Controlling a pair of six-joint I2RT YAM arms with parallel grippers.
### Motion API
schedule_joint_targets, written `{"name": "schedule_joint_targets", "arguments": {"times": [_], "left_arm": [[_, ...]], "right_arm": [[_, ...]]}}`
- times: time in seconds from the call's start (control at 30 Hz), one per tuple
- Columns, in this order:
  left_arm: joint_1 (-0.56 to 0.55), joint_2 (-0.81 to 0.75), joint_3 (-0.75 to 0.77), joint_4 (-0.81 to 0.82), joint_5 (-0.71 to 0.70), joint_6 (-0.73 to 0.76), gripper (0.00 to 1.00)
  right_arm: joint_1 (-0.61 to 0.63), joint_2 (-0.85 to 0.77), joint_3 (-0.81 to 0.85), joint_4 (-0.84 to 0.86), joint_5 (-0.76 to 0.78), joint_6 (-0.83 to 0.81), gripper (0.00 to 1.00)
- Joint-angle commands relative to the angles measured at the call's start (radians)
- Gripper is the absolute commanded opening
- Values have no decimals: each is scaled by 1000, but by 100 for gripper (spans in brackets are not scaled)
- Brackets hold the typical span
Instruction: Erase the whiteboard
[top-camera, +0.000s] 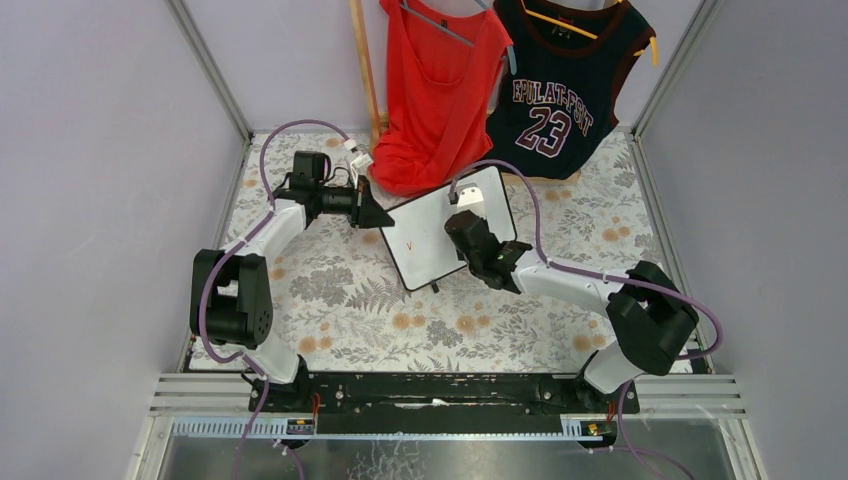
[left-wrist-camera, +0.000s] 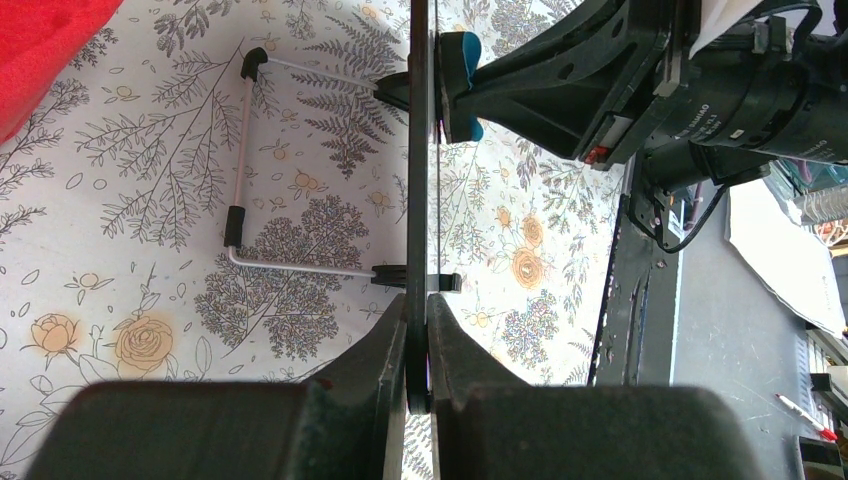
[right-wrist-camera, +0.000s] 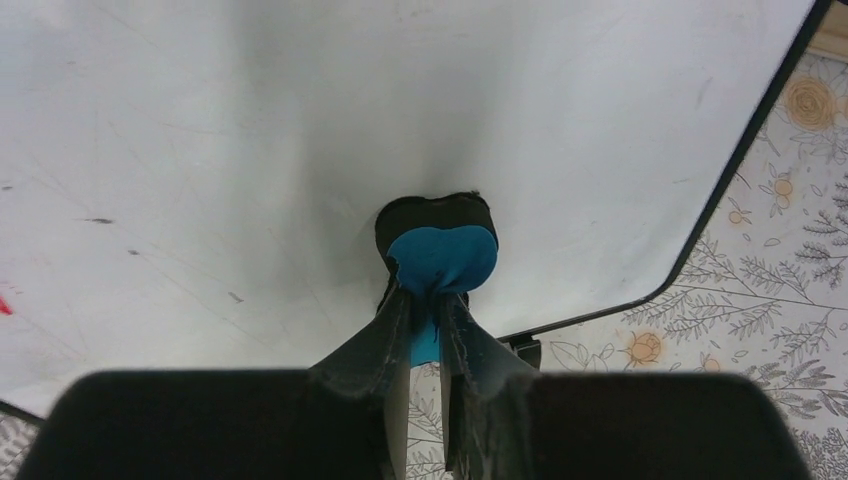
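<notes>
Whiteboard (top-camera: 425, 225) mid-table on floral cloth (top-camera: 340, 300), propped on wire stand (left-wrist-camera: 233, 225).
Red mark (top-camera: 408, 243) near edge by left gripper (left-wrist-camera: 418, 318), not yet wiped.
Left gripper pinches board edge, jaws narrow.
Right gripper (right-wrist-camera: 425, 312) clamps blue eraser (right-wrist-camera: 442, 258), pressed on board face.
Risks:
- hard push slips board from thin pinch and tips stand
- eraser twists out of fingers

The red mark (top-camera: 408, 243) on the whiteboard (top-camera: 428, 255) looks like a small V, the jersey (top-camera: 560, 90) cut off above
</notes>
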Motion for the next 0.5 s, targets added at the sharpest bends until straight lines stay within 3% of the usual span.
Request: {"name": "schedule_joint_targets", "arguments": {"times": [0.0, 0.23, 0.47], "left_arm": [[-8, -2, -3, -52, -33, 55, 0], [-10, -1, -2, -52, -32, 52, 0], [-10, -7, 0, -58, -32, 57, 0]], "right_arm": [[72, 8, 83, 39, -19, 21, 0], [220, 139, 234, 30, -5, 15, 0], [257, 211, 286, 20, 1, 26, 0]]}}
